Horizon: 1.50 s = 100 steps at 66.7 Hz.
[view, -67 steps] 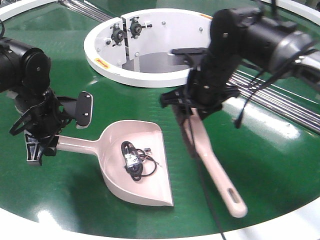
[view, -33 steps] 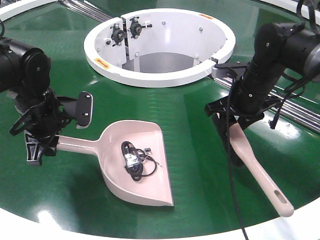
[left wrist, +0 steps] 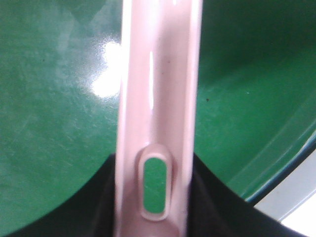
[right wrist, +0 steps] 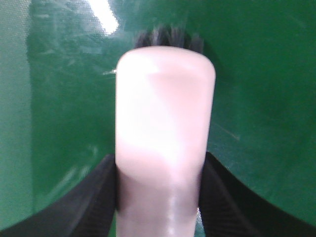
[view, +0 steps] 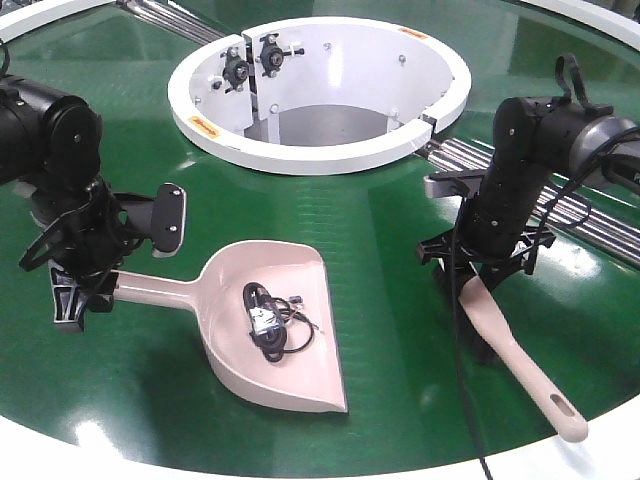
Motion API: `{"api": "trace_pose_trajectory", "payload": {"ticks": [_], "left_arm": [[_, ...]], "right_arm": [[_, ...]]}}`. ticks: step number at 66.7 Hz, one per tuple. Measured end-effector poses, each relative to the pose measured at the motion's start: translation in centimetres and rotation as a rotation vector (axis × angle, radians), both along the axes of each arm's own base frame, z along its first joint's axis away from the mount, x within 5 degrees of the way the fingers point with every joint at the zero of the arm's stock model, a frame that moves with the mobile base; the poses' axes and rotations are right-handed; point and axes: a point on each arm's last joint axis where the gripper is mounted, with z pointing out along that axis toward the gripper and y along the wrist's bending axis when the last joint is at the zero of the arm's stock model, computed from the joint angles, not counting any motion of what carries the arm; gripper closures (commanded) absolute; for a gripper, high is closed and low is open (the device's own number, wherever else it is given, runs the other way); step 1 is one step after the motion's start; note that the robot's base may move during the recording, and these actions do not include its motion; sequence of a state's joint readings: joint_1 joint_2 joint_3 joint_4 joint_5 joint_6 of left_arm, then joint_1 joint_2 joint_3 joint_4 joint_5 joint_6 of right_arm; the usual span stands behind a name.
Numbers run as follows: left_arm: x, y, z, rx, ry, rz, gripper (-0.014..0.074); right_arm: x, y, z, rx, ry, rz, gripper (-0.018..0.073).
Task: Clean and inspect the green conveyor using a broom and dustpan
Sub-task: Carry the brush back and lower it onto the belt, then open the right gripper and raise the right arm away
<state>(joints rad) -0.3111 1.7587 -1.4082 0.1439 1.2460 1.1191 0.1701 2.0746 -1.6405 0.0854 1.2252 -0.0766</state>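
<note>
Tilting the wide beige-pink plastic dustpan [view: 228,300], flat on the glossy green conveyor surface [view: 400,240] with its handle clamped in the left gripper [view: 78,288], could spill the black wire tangle [view: 272,322] inside, while the narrow pink bristled broom [view: 512,352], clenched in the right gripper [view: 482,272], may snag its handle end beside the white outer rim [view: 612,447]; open belt separates the tools.

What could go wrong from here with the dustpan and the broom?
1. The left gripper holds the dustpan at the far end of its handle; tipping it forward could spill the black wire tangle over the open front lip onto the green conveyor.
2. The right gripper grips the broom near its bristles, so the long handle juts toward the white outer rim and could strike it on a swing.
</note>
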Motion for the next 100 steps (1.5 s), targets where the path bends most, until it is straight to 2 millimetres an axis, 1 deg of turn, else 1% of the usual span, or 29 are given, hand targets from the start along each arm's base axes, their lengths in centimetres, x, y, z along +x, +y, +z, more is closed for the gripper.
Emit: {"api": "trace_pose_trajectory", "payload": {"ticks": [21,27,30,34,38,42,44,45,48,49,50,54,59,63,70,78,84,93,95,99,100], "left_arm": [[0.0,0.0,0.0,0.0,0.0,0.0,0.0603],[0.0,0.0,0.0,0.0,0.0,0.0,0.0603],[0.0,0.0,0.0,0.0,0.0,0.0,0.0603],[0.0,0.0,0.0,0.0,0.0,0.0,0.0603],[0.0,0.0,0.0,0.0,0.0,0.0,0.0603],[0.0,0.0,0.0,0.0,0.0,0.0,0.0603],[0.0,0.0,0.0,0.0,0.0,0.0,0.0603],[0.0,0.0,0.0,0.0,0.0,0.0,0.0603],[0.0,0.0,0.0,0.0,0.0,0.0,0.0603],[0.0,0.0,0.0,0.0,0.0,0.0,0.0603],[0.0,0.0,0.0,0.0,0.0,0.0,0.0603],[0.0,0.0,0.0,0.0,0.0,0.0,0.0603],[0.0,0.0,0.0,0.0,0.0,0.0,0.0603],[0.0,0.0,0.0,0.0,0.0,0.0,0.0603],[0.0,0.0,0.0,0.0,0.0,0.0,0.0603],[0.0,0.0,0.0,0.0,0.0,0.0,0.0603],[0.0,0.0,0.0,0.0,0.0,0.0,0.0603],[0.0,0.0,0.0,0.0,0.0,0.0,0.0603],[0.0,0.0,0.0,0.0,0.0,0.0,0.0603],[0.0,0.0,0.0,0.0,0.0,0.0,0.0603],[0.0,0.0,0.0,0.0,0.0,0.0,0.0603]], "right_arm": [[0.0,0.0,0.0,0.001,-0.001,0.0,0.0554],[0.0,0.0,0.0,0.001,-0.001,0.0,0.0526],[0.0,0.0,0.0,0.001,-0.001,0.0,0.0495],[0.0,0.0,0.0,0.001,-0.001,0.0,0.044],[0.0,0.0,0.0,0.001,-0.001,0.0,0.0365],[0.0,0.0,0.0,0.001,-0.001,0.0,0.026],[0.0,0.0,0.0,0.001,-0.001,0.0,0.0223],[0.0,0.0,0.0,0.001,-0.001,0.0,0.0186],[0.0,0.0,0.0,0.001,-0.002,0.0,0.0111],[0.0,0.0,0.0,0.001,-0.002,0.0,0.0098],[0.0,0.0,0.0,0.001,-0.002,0.0,0.0063],[0.0,0.0,0.2,0.002,-0.007,0.0,-0.0022],[-0.1,0.0,0.8,0.004,-0.02,-0.001,-0.0101],[-0.2,0.0,1.5,0.008,-0.044,-0.002,-0.0139],[-0.3,0.0,3.2,0.019,-0.115,-0.006,-0.0148],[-0.7,-0.1,5.6,0.037,-0.218,-0.017,-0.0127],[-1.4,-0.3,7.4,0.052,-0.307,-0.025,-0.0102],[-3.9,-0.7,9.5,0.074,-0.448,-0.038,-0.0056],[-4.7,-0.9,9.6,0.078,-0.471,-0.04,-0.0045],[-6.2,-1.2,10.6,0.089,-0.544,-0.045,-0.002],[-6.7,-1.3,10.5,0.09,-0.55,-0.046,-0.0014]]}}
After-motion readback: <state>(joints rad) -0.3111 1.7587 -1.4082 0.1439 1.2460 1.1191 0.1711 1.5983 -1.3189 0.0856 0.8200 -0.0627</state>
